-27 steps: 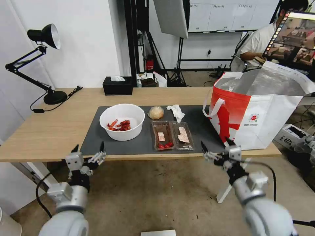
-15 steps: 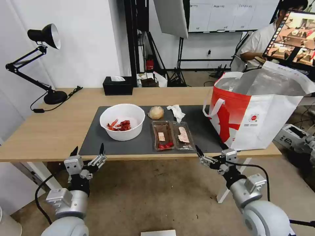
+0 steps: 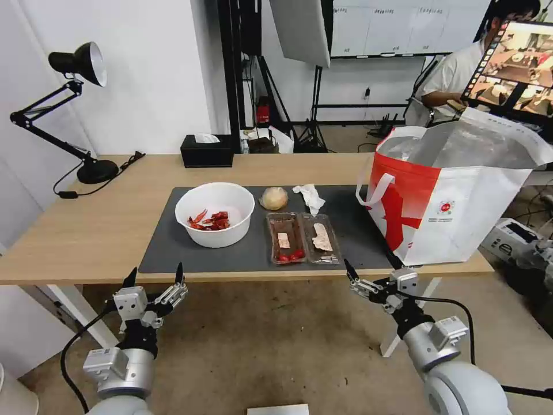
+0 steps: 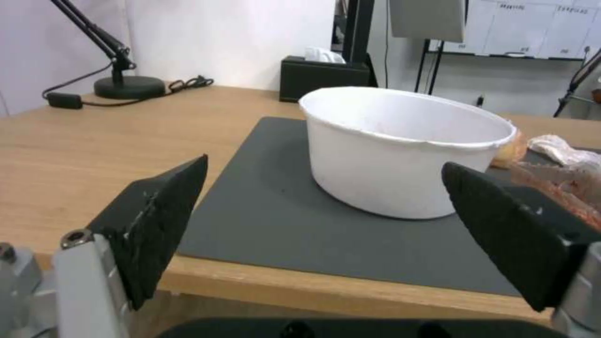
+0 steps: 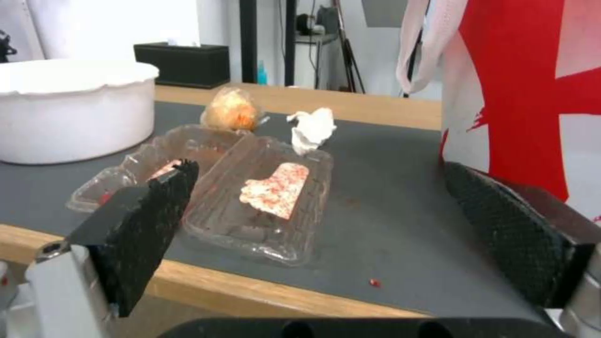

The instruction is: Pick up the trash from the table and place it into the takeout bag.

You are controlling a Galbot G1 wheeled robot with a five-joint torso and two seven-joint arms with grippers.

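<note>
The table [image 3: 103,225] spans the head view, with a dark mat [image 3: 253,248] along its near edge. At about 3 o'clock on the mat's end stands the bag [image 3: 461,202], upright with its mouth gaping and a white strap hanging on the side facing the trash. The bowl [image 3: 215,214] sits at the mat's 9 o'clock end, red scraps inside. Just beside it toward 3 o'clock lie two trays [image 3: 302,238], touching side by side, each with bits of food left in them. At 12 o'clock from the trays sit the wrapped ball [image 3: 273,198] and, just beside it, the tissue [image 3: 309,197]. A tissue box [image 3: 207,150] stands near the table's far edge, and a lamp [image 3: 80,104] near the far left corner. The left gripper [image 3: 154,278] hangs below the table's near edge, at 7 o'clock from the bowl, fingers spread and holding nothing. The right gripper [image 3: 374,275] hangs at 5 o'clock from the trays, likewise spread and holding nothing.
</note>
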